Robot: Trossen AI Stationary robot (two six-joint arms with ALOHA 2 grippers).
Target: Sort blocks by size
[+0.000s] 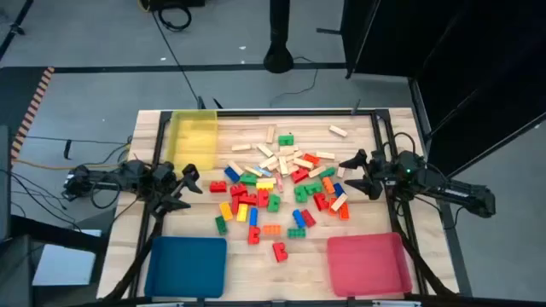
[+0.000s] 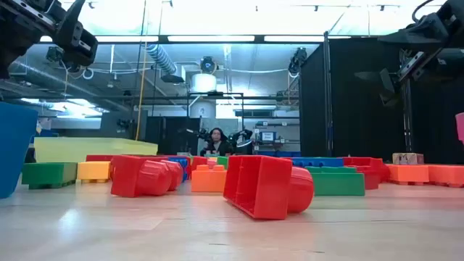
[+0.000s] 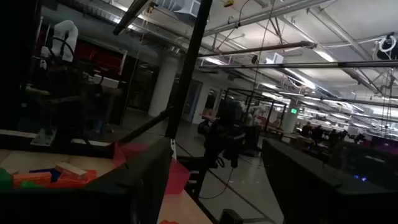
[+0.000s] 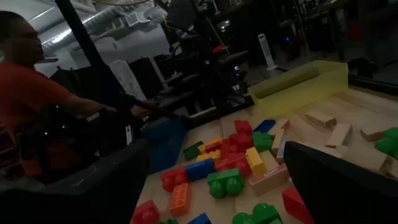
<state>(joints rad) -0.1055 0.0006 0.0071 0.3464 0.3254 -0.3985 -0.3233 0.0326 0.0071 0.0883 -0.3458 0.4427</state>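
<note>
The blocks (image 1: 277, 189) lie in a loose heap on the middle of the wooden table: red, green, blue, yellow and orange studded bricks, with pale wooden bars (image 1: 271, 153) toward the far side. A red brick (image 2: 264, 185) lies on its side nearest the low camera. My left gripper (image 1: 189, 188) hovers open at the heap's left edge, and my right gripper (image 1: 358, 175) hovers open at its right edge. Both stand above the table with nothing between their fingers. The right wrist view looks down on the blocks (image 4: 230, 163).
A yellow tray (image 1: 194, 136) sits at the far left, a blue tray (image 1: 188, 264) at the near left and a pink tray (image 1: 367, 263) at the near right. A person in a red shirt (image 4: 25, 93) is beyond the table's near side.
</note>
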